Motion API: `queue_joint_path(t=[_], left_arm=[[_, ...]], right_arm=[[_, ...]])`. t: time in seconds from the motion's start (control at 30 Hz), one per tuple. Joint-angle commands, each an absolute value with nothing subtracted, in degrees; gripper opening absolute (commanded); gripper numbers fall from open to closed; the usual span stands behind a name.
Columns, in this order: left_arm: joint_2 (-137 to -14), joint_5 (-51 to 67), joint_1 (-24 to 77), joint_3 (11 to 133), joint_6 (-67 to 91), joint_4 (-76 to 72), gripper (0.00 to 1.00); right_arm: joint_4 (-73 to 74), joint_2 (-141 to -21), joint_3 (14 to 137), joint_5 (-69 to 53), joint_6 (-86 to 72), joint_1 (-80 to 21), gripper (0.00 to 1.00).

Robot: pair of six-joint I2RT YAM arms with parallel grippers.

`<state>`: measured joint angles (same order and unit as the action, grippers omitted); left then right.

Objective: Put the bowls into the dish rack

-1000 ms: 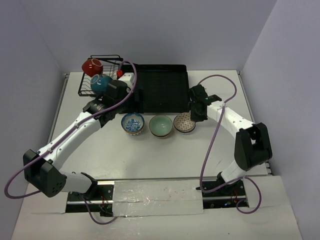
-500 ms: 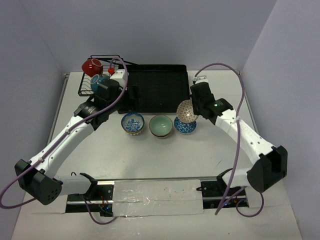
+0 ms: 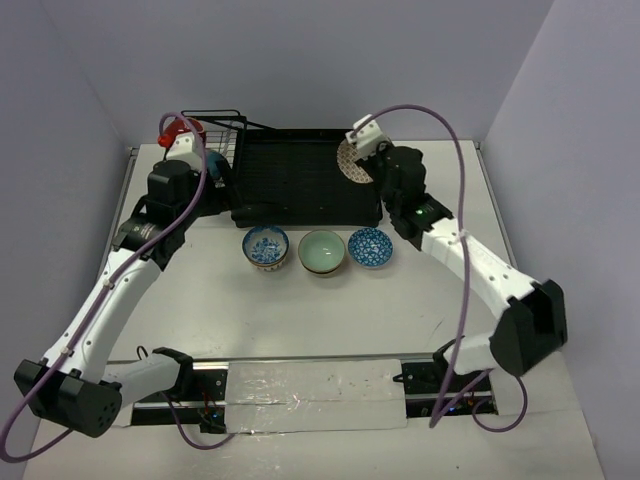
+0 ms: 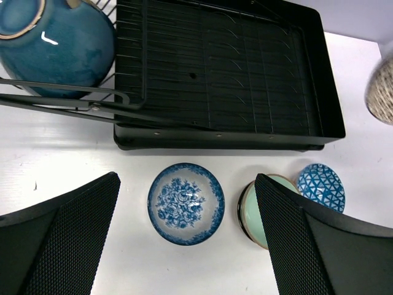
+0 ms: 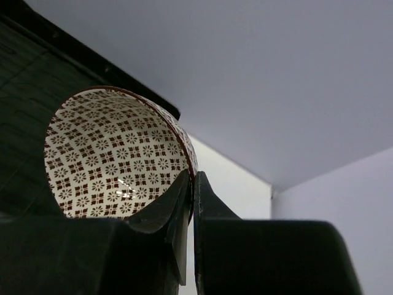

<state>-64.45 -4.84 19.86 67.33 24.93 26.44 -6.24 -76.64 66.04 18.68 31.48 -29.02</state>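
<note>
Wall (image 5: 245, 74) behind; right wrist alone shows pincer (image 5: 192, 184) pinching patterned bowl (image 5: 104, 153).

White table (image 3: 300, 310): matte top, seen from above. Back wall (image 3: 320, 60), left wall (image 3: 50, 200) and right wall (image 3: 580, 150): plain pale grey-violet panels rising from the table's far, left and right edges. Metal strip (image 3: 118, 210): runs along the table's left edge. Black rail (image 3: 210, 372): lies across the table's near edge. White sheet (image 3: 315, 393): wrinkled, laid over the middle of the rail, just below the table's near edge.
</note>
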Motion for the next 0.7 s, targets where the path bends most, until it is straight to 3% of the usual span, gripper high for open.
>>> queue_joint_path(t=[0.0,0.17,0.67], left_arm=[[-63.46,-4.22,18.20,66.53,25.40,22.50,0.97],[-63.63,-3.78,16.44,66.27,25.40,21.62,0.97],[-66.35,-0.80,13.45,65.04,25.93,20.39,0.96]], right_arm=[[-29.75,-82.25,68.81,18.37,47.07,-29.18,0.00],[-46.91,-93.06,67.67,11.36,61.24,-28.04,0.00],[-69.77,-119.86,80.32,0.27,71.10,-20.57,0.00]])
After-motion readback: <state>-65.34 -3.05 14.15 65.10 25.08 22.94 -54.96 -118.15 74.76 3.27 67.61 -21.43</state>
